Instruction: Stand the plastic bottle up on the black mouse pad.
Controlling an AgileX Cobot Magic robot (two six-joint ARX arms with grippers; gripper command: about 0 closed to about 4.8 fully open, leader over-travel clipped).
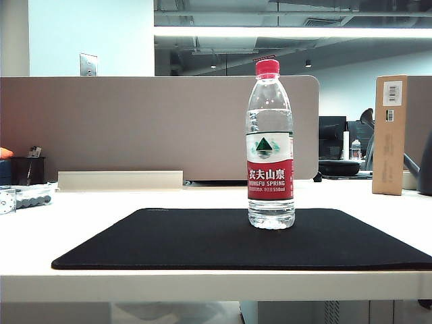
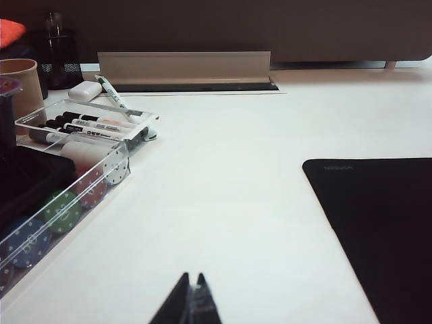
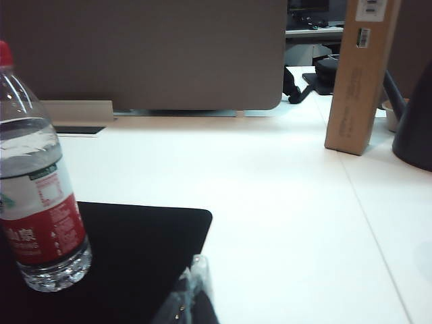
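Plastic bottle [image 1: 270, 145] upright on black mouse pad [image 1: 202, 239]; left pincer [image 2: 192, 299] & right pincer [image 3: 192, 283] prob. closed, clear.

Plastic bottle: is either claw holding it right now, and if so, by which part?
Nothing is held. The plastic bottle stands free on the black mouse pad; the left claw and right claw are both shut and empty.

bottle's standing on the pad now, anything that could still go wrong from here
The plastic bottle stands upright on the black mouse pad, tall and narrow, so a bump to the table could probably tip it.

The right gripper, shut, hovers by the pad's corner, apart from the bottle; a sideways swing might clip it.

The left gripper, shut, rests beside the clear tray of markers; a careless move could nudge that tray.
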